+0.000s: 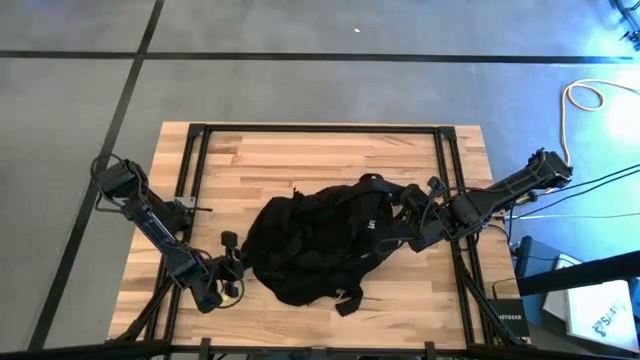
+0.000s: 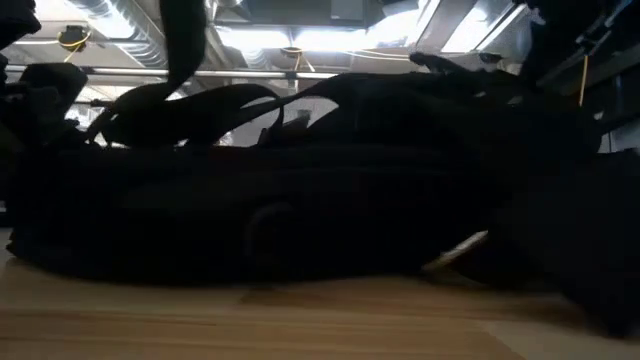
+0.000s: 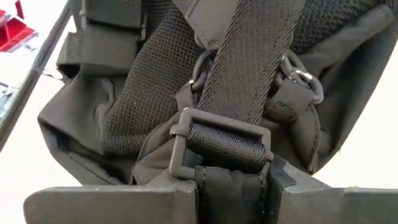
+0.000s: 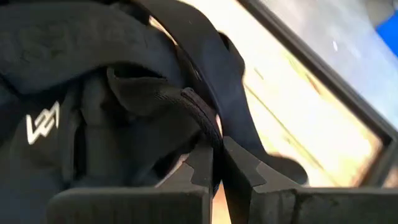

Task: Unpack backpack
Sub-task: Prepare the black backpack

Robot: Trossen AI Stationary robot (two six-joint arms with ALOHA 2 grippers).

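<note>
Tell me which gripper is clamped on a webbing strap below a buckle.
The left gripper, at the backpack's near-left edge; the right gripper pinches a strap's thin edge instead.

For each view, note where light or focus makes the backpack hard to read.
High view: the backpack is a featureless black mass. Low view: backlit by ceiling lights, it is a silhouette. Left wrist view: strap sharp, table washed out. Right wrist view: soft; only the white logo stands out.

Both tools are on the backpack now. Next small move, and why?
Probably a short lift with the left tool to test its hold. It pinches a strap end below the buckle at the backpack's left edge; the right tool is shut on a strap at the far side.
</note>
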